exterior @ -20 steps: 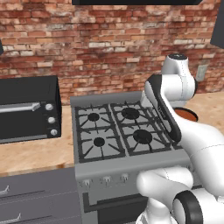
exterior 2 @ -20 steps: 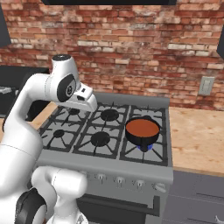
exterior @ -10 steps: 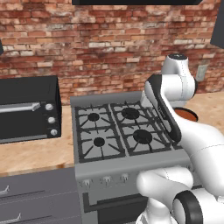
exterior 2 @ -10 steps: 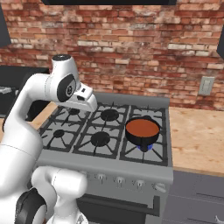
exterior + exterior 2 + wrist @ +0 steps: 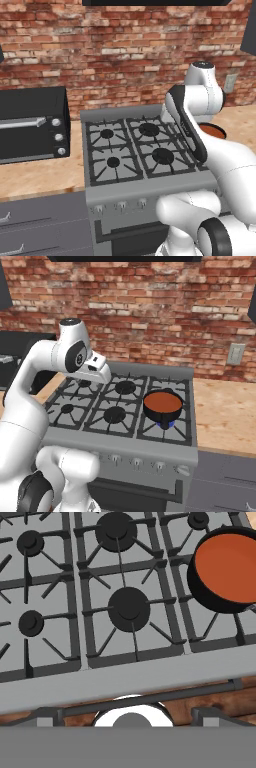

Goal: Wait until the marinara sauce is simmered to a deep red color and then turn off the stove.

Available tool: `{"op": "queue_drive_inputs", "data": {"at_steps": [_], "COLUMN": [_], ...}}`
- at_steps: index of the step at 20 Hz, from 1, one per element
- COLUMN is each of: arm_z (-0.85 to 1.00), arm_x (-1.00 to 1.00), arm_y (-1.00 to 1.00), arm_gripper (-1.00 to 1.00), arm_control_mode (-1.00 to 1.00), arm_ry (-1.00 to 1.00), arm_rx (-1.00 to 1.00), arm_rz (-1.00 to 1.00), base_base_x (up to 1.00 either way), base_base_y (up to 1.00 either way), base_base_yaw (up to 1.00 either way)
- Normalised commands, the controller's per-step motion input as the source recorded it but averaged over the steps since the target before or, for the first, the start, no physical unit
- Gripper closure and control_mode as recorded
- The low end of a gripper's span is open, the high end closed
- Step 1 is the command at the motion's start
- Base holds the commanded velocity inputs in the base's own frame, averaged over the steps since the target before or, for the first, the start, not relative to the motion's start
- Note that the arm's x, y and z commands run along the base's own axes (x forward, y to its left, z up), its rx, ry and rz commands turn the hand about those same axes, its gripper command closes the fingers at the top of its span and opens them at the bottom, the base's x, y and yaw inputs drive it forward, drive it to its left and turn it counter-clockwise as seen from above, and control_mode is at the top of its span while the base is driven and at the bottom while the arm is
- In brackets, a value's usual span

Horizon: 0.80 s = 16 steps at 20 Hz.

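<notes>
The marinara sauce is a smooth orange-red disc in a small black pan on the front right burner of the stove. A small blue flame shows under the pan. In the hand view the marinara sauce lies at the upper right, above the grates of the stove. My gripper is open, its tips far apart and nothing between them. The gripper hangs over the stove's left half, well away from the pan. A row of small grey knobs lines the stove's front.
A black toaster oven stands on the wooden counter left of the stove. More wooden counter runs to the right of it, with a wall outlet above. A brick wall backs everything. My own arm hides most of the pan in the left base view.
</notes>
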Motion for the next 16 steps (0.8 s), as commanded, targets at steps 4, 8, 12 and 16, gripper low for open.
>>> {"op": "queue_drive_inputs", "data": {"at_steps": [4,8,12,16], "arm_z": [0.00,0.00,0.00,0.00], "arm_x": [0.00,0.00,0.00,0.00], "arm_y": [0.00,0.00,0.00,0.00], "arm_gripper": [-1.00,-1.00,-1.00,-1.00], "arm_control_mode": [-1.00,-1.00,-1.00,-1.00], "arm_ry": [0.00,0.00,0.00,0.00], "arm_rx": [0.00,0.00,0.00,0.00], "arm_rz": [0.00,0.00,0.00,0.00], "base_base_x": [0.00,0.00,0.00,0.00], "base_base_y": [0.00,0.00,0.00,0.00], "base_base_yaw": [0.00,0.00,0.00,0.00]}}
